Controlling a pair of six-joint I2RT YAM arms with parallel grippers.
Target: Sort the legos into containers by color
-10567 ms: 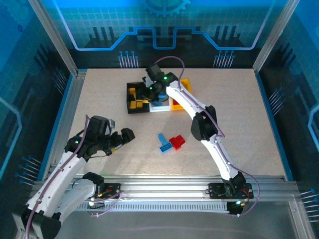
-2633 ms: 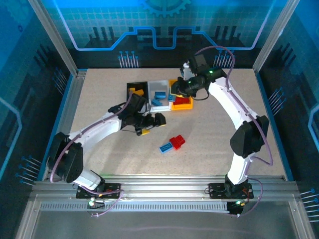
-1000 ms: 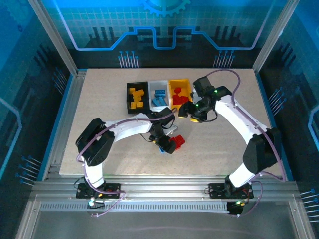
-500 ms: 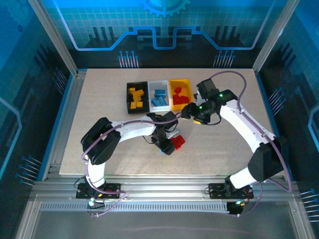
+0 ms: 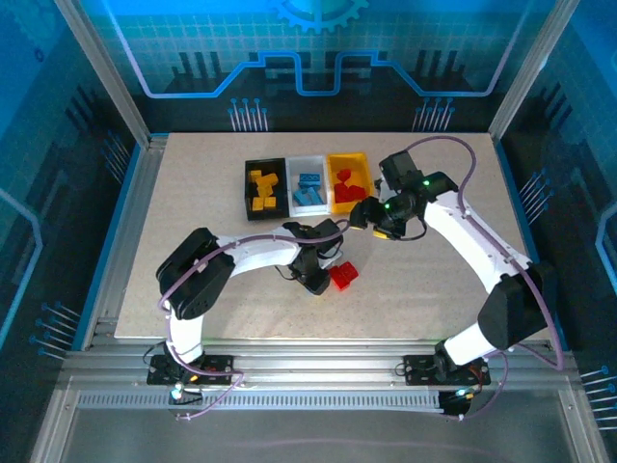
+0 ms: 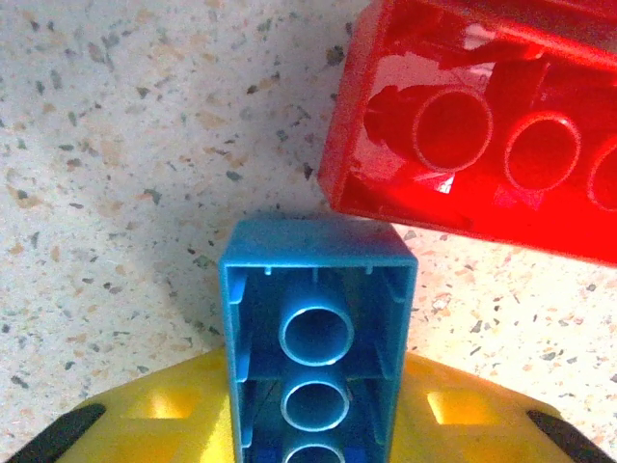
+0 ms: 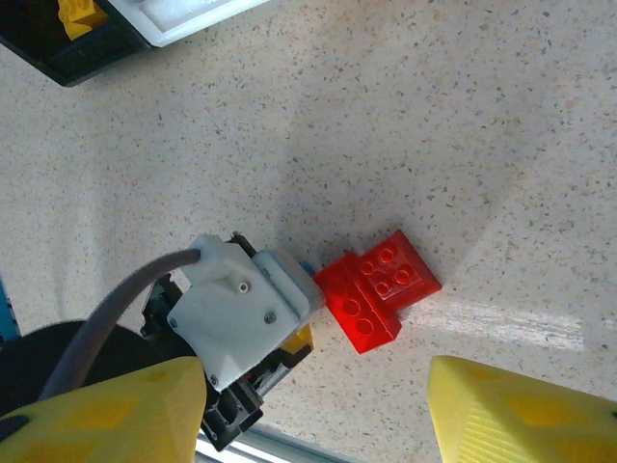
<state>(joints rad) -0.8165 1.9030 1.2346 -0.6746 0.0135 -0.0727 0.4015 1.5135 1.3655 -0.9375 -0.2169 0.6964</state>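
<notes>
Left gripper (image 6: 314, 424) has swung in from the left and pinched tight on 1 blue brick (image 6: 318, 338), low on the table (image 6: 125, 145), with a red brick (image 6: 482, 125) just beside its end. I'd lift straight up so red isn't dragged, then go to the white bin (image 5: 308, 159). Blue's hollow underside faces my camera, 3 tubes showing. Right gripper (image 7: 318, 415) hovers spread, empty.

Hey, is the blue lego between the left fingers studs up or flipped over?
Flipped over. In the left wrist view the blue lego shows its hollow underside with round tubes facing up.
</notes>
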